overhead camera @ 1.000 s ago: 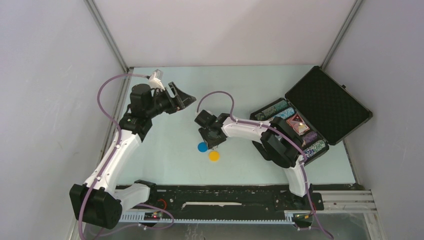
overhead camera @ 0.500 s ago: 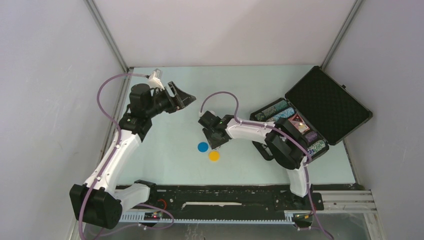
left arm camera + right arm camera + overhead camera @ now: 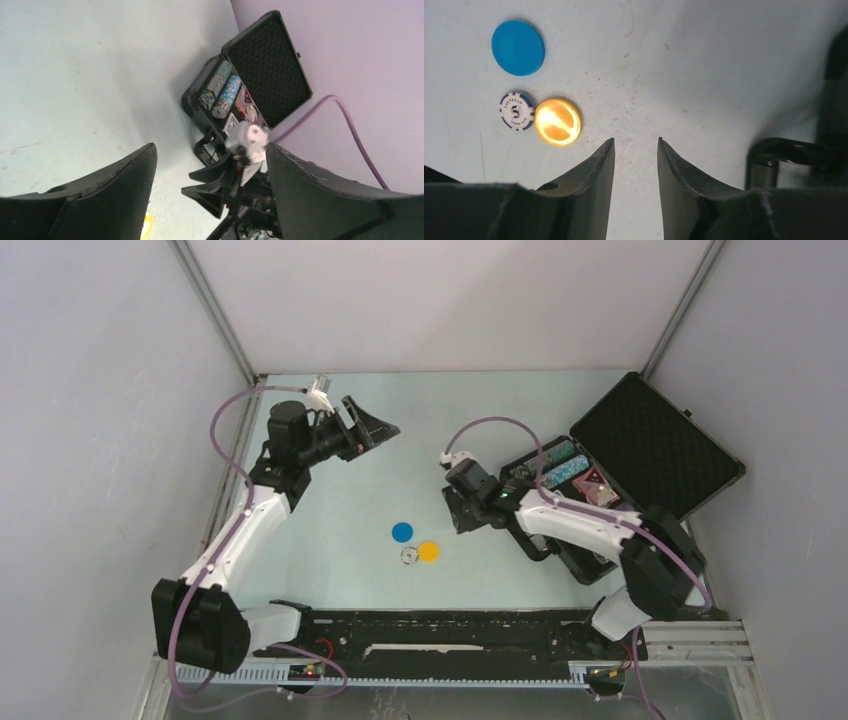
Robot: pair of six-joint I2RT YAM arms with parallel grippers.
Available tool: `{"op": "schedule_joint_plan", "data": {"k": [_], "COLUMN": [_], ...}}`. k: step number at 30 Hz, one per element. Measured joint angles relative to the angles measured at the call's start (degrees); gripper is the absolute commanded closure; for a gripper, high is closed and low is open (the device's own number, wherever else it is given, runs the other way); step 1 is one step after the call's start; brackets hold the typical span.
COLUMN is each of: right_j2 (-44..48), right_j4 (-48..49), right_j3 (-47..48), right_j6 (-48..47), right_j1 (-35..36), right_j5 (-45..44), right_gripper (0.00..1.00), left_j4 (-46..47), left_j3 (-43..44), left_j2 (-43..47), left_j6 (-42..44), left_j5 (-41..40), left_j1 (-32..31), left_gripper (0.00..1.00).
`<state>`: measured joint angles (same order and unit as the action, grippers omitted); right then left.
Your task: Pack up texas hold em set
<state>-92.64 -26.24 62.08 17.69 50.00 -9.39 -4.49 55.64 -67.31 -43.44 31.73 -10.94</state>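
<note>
1. The black hard case (image 3: pixel 650 445) lies open. Its lid is lined with bumpy foam, and rows of round speckled chips (image 3: pixel 560 462) fill the tray.
2. Left of the case, a flat blue disc (image 3: pixel 518 47), a shiny yellow disc (image 3: pixel 557 121) and a white edge-marked chip (image 3: pixel 516 111) lie on the table (image 3: pixel 340 500).
3. The right gripper (image 3: pixel 635 142), between the case and the discs, has its jaws narrowly apart and holds nothing.
4. The left gripper (image 3: pixel 210 147), further left of the case, is spread wide and empty.

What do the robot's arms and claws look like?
The left arm and right arm have white shells and black joints. A lilac cable loops from a white plug behind each wrist. The left claw and right claw are black, with wedge-shaped fingers.
</note>
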Motion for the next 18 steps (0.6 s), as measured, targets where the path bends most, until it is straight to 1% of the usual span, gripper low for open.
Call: {"op": "schedule_joint_plan", "data": {"k": [3, 4, 6, 8, 11, 13, 16, 18], "right_j2": [6.25, 7.30, 7.93, 7.32, 4.44, 0.55, -4.48, -7.06], "right_j4": [1.99, 2.23, 2.95, 4.00, 5.16, 5.20, 5.81, 6.69], "right_j3": [-4.07, -4.63, -4.87, -4.87, -4.04, -1.55, 2.12, 4.09], "right_j6": [-0.22, -0.24, -0.09, 0.17, 0.24, -0.11, -2.08, -4.98], "right_j1": [-2.73, -3.80, -5.40, -5.79, -2.19, 1.38, 5.33, 7.45], "right_j5": [1.79, 2.54, 3.96, 4.55, 6.47, 8.28, 10.01, 11.37], "right_gripper": [0.44, 0.39, 0.28, 0.21, 0.19, 0.17, 0.17, 0.17], "left_j4": [3.17, 3.61, 3.93, 4.09, 3.85, 3.02, 1.42, 0.79], "left_j3": [-1.09, -1.66, -2.47, -2.49, -2.49, -2.49, -2.49, -2.49], "left_j2": [-2.91, -3.39, -3.61, -3.48, -2.62, -1.60, 0.66, 2.25], "left_j6": [-2.84, -3.58, -4.61, -4.70, -4.57, -4.39, -3.98, -3.93], "left_j5": [2.34, 2.91, 3.23, 3.02, 2.16, 0.87, -1.62, -2.80], "left_j1": [0.00, 0.00, 0.00, 0.00, 0.15, 0.50, 1.60, 2.75], "left_gripper": [0.15, 0.15, 0.14, 0.14, 0.14, 0.14, 0.12, 0.10]}}
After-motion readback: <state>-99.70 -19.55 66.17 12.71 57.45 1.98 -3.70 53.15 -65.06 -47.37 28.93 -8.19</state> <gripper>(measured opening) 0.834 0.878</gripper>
